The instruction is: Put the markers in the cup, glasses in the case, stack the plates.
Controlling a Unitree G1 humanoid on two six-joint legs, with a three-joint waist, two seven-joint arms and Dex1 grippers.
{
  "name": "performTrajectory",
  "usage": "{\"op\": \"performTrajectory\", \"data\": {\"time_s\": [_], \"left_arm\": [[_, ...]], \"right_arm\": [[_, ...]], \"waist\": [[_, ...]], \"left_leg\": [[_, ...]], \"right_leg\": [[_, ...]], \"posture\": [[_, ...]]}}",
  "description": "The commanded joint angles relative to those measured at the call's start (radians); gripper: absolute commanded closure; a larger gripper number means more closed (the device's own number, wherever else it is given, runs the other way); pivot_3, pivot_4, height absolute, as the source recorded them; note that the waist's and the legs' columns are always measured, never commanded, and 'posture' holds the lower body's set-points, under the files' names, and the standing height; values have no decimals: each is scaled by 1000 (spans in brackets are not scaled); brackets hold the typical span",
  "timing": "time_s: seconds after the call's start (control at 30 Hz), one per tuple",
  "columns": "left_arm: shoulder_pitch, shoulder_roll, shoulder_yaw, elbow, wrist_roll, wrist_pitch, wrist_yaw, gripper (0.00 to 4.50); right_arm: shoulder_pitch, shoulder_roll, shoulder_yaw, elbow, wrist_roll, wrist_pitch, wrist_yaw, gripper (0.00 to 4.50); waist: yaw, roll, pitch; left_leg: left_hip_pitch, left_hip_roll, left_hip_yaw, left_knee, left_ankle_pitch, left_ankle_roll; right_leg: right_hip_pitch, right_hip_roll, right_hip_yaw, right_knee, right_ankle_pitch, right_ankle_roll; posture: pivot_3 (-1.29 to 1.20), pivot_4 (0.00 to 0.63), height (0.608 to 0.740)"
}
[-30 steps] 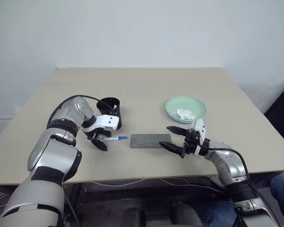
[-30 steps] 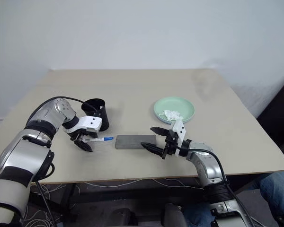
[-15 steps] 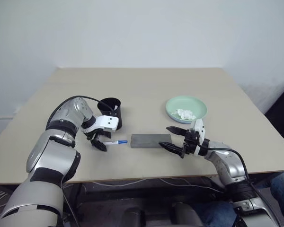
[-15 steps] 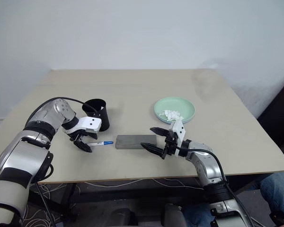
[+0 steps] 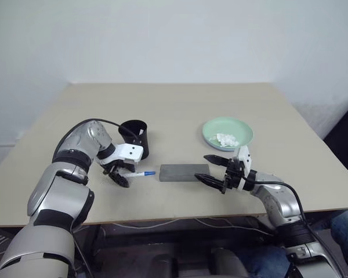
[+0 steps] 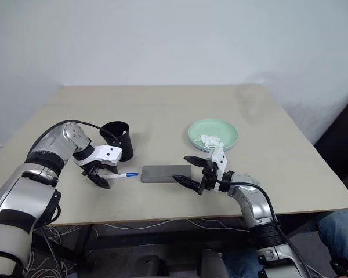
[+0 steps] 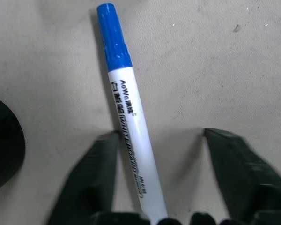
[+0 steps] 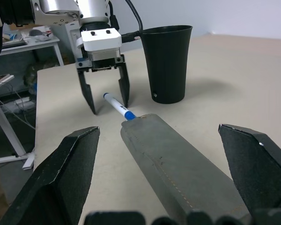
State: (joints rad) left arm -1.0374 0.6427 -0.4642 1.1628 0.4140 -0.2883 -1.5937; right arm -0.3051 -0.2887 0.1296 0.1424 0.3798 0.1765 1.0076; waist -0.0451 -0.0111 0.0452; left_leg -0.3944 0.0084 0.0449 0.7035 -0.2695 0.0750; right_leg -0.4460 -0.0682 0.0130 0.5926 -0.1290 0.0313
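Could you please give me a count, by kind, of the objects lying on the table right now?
Marker: 1
Cup: 1
Case: 1
Plate, mint green: 1
Crumpled tissue on the plate: 1
Total: 5

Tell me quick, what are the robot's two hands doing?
Left gripper: open around the marker, not gripping yet.
Right gripper: open, holding nothing.

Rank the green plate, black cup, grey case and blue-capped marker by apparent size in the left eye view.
1. green plate and grey case: look about alike, so unranked.
2. black cup, partly hidden by the left arm, so unsure.
3. marker, clearly smallest.
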Motion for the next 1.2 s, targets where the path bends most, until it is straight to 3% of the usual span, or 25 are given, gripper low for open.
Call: {"op": "performTrajectory", "data": {"time_s": [0.03, 0.2, 0.5, 0.63, 0.8, 0.9, 1.03, 1.2], "left_arm": [[7, 16, -12, -22, -6, -5, -21, 2822], [18, 17, -18, -34, -12, -4, -21, 4416], [26, 25, -17, -78, -71, 0, -21, 4416], [25, 47, -39, -167, -238, 68, -21, 4416], [69, 156, -93, -439, -503, 219, -21, 4416], [93, 206, -67, -558, -615, 315, -21, 4416], [119, 227, -6, -616, -661, 374, -21, 4416], [72, 141, 201, -579, -726, 487, 105, 4416]], "right_arm": [[-25, 0, -12, -19, 4, -21, 4, 88], [-25, -2, -13, -20, 4, -21, 4, 88], [-25, -3, -15, -22, 4, -19, 1, 88], [-22, -6, -17, -26, 6, -18, 1, 88], [-25, -15, -20, -41, 14, -7, 9, 88], [-39, -25, -25, -47, 26, 8, 21, 88], [-56, -35, -30, -42, 29, 11, 34, 88], [-69, -39, -35, -33, 27, 6, 42, 88]], "waist": [[0, 0, 0], [0, 0, 0], [0, 0, 0], [1, 0, 0], [0, 0, 0], [-1, 0, 0], [0, 0, 0], [2, 0, 0]], "left_leg": [[0, 0, 0, 0, 0, 0], [0, 0, 0, 0, 0, 0], [0, 0, 0, 0, 0, 0], [0, 0, 0, 0, 0, 0], [-1, 0, 0, 0, 0, 0], [0, 0, 0, 0, 0, 0], [1, 0, 0, 0, 0, 0], [1, 0, -1, 0, 0, 0]], "right_leg": [[0, 0, 0, 0, 0, 0], [0, 0, 0, 0, 0, 0], [0, 0, 0, 0, 0, 0], [0, 0, 0, 0, 0, 0], [0, 0, 0, 0, 0, -1], [-1, 0, 0, 0, -1, -1], [0, 0, 0, 1, -1, -2], [1, 0, 0, 0, -1, -2]], "posture": [[0, 0, 721], [0, 0, 721], [0, 0, 721], [0, 0, 721], [0, 0, 721], [0, 0, 721], [0, 0, 721], [0, 0, 721]]}}
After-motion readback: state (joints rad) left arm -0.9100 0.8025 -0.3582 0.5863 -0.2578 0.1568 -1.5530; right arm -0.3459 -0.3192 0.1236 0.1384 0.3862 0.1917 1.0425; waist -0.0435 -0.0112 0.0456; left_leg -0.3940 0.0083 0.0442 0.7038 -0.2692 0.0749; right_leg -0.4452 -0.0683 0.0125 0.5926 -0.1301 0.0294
